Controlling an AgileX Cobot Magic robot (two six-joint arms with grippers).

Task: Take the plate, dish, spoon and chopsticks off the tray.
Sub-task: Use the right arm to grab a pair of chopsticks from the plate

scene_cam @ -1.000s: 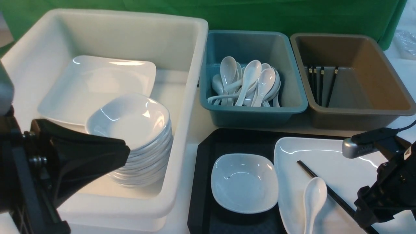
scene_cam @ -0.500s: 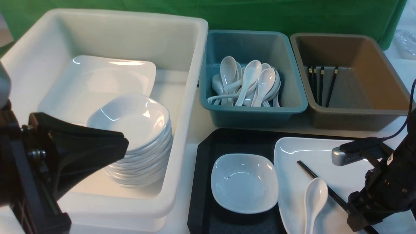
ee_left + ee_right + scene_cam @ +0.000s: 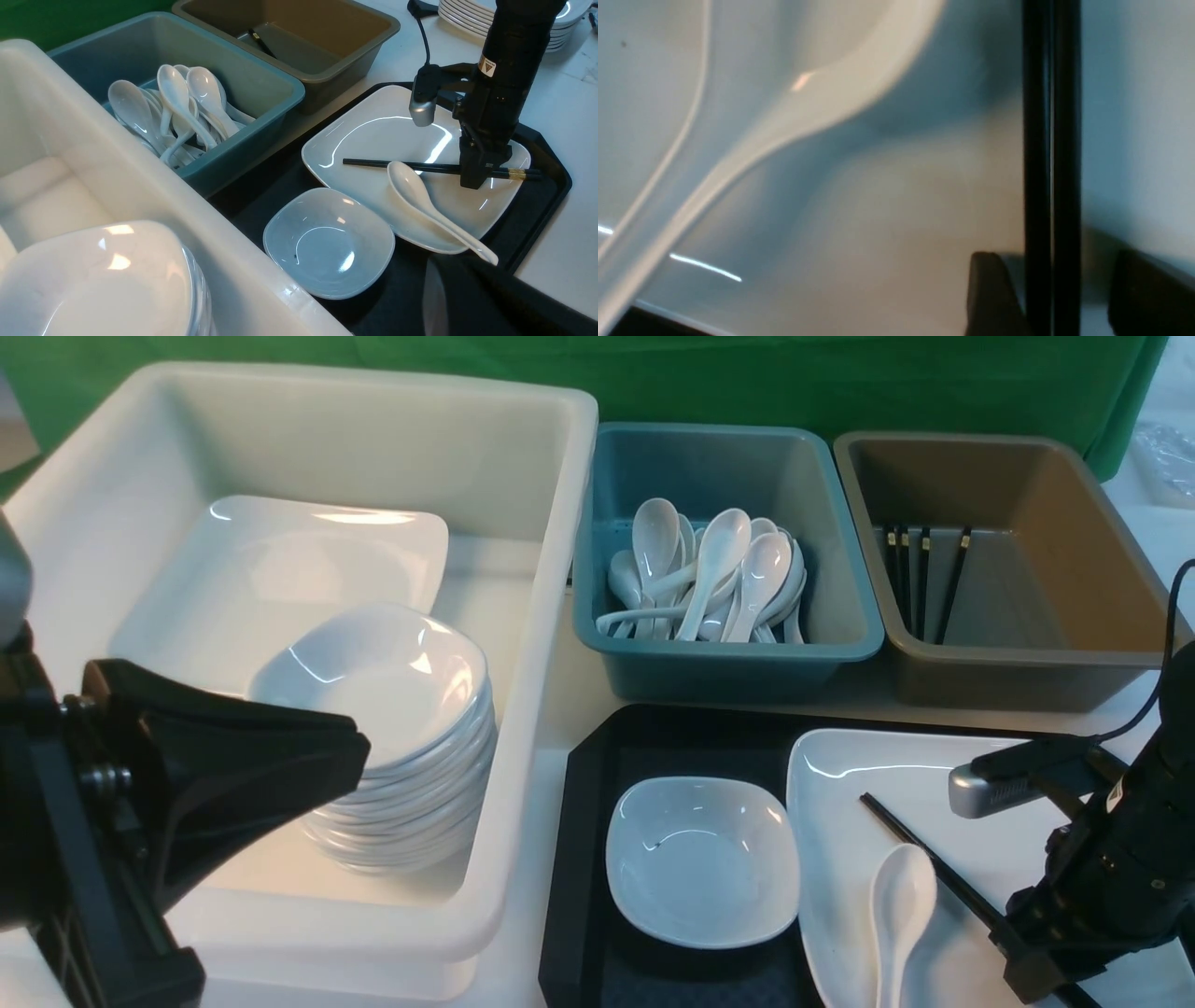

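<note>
The black tray [image 3: 579, 859] holds the dish [image 3: 700, 859] and the large plate [image 3: 896, 775]. The spoon [image 3: 901, 905] and the chopsticks [image 3: 924, 854] lie on the plate. My right gripper [image 3: 1027, 971] is down on the plate, open, with its jaws on either side of the chopsticks [image 3: 1050, 140] and a gap on each side. In the left wrist view it [image 3: 472, 179] stands over the sticks near their gold band. My left gripper [image 3: 355, 765] hovers over the white tub, appears shut and holds nothing. The dish's speck shows in the left wrist view [image 3: 327, 242].
The white tub [image 3: 560, 429] holds a stack of small dishes [image 3: 392, 709] and large plates [image 3: 280, 569]. A teal bin [image 3: 840, 635] holds several spoons. A brown bin [image 3: 1027, 663] holds several chopsticks. More stacked plates [image 3: 467, 18] sit beyond the tray.
My right arm has come down and to the left, with its jaws now around the chopsticks on the plate. The chopsticks and spoon shifted slightly. The left arm barely moved.
</note>
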